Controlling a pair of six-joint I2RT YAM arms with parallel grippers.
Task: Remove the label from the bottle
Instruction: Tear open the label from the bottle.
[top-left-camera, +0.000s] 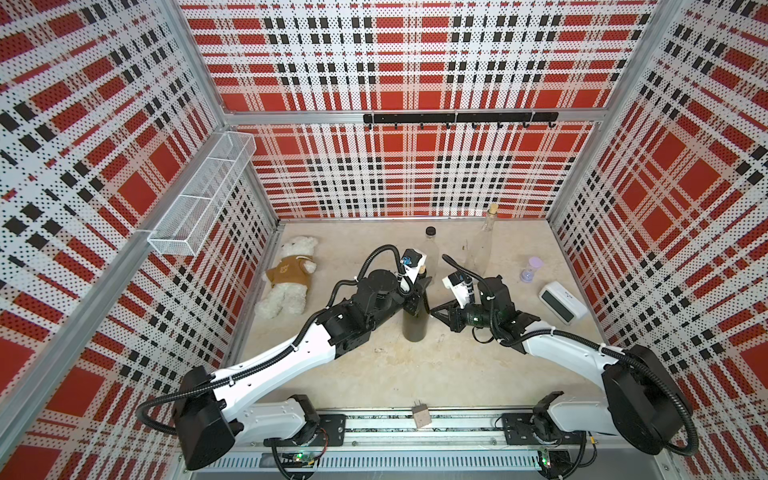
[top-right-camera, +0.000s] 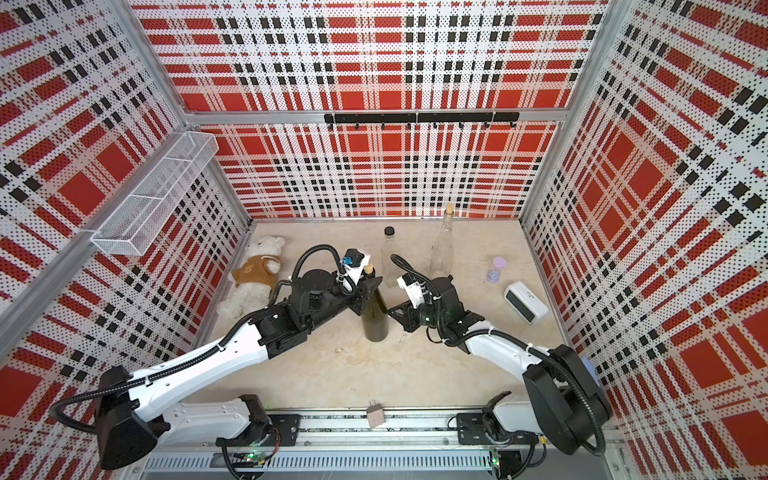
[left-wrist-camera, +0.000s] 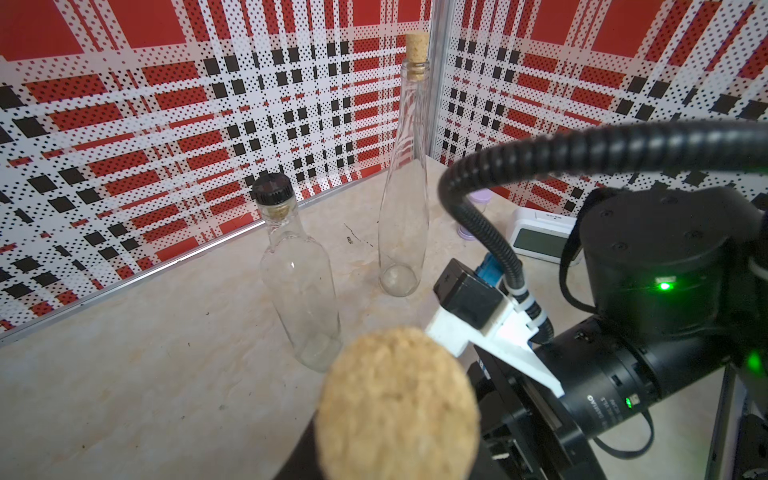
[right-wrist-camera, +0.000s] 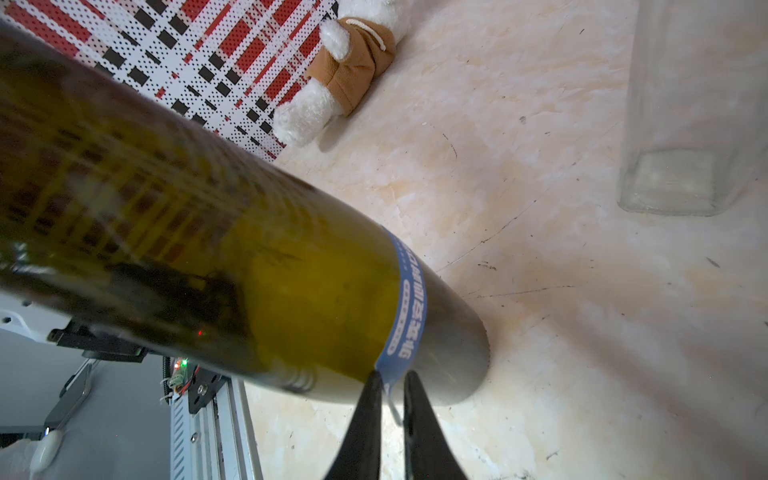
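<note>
Green bottle (top-left-camera: 415, 326) is standing upright on the bench (top-left-camera: 395, 374), left pincer (top-left-camera: 419, 293) seemingly clamping its neck, right pincer (right-wrist-camera: 390, 378) pinching the blue label (right-wrist-camera: 405, 307) near the base; peeling slowly around the glass is looking safest.

Bottle (right-wrist-camera: 291, 291): glossy dk-green glass. Label (right-wrist-camera: 409, 299): matt blue paper. Cork (left-wrist-camera: 397, 399): rough, grainy. Surface (top-left-camera: 415, 374): matt, marbled, scuffed. Teddy (top-left-camera: 291, 274): fluffy cloth.

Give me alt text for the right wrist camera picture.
The right gripper pinches the edge of a blue label on a green bottle standing on the table. A teddy bear lies beyond.
</note>
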